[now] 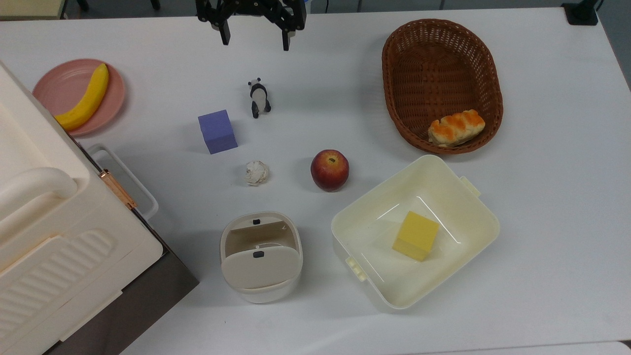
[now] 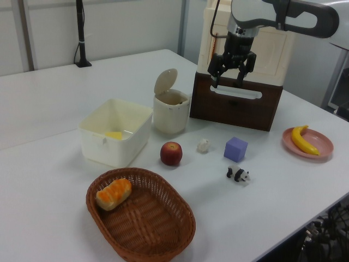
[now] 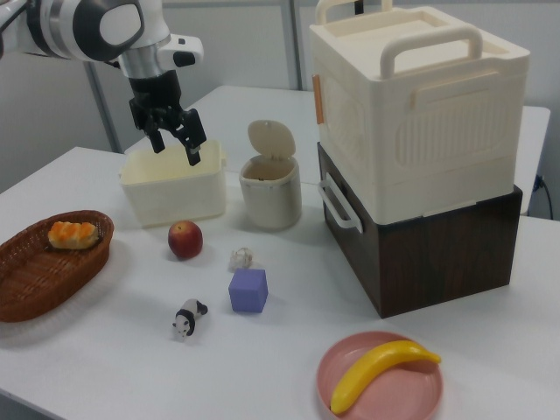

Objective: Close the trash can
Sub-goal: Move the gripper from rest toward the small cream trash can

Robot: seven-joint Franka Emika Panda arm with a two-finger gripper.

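White table (image 1: 542, 197), pale wall panels (image 2: 125, 27), black pole (image 2: 81, 33)

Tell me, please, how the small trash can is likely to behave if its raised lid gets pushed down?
The trash can looks like thin, light plastic, so a sideways shove might slide or tip it. Its lid stands upright at the rim, so it probably swings down with light pressure. The open gripper hangs above the table, away from it.

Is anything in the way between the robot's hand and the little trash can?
Nothing blocks it from above. The hand hangs open in the air; the panda, crumpled paper and purple cube sit low on the table between it and the trash can.
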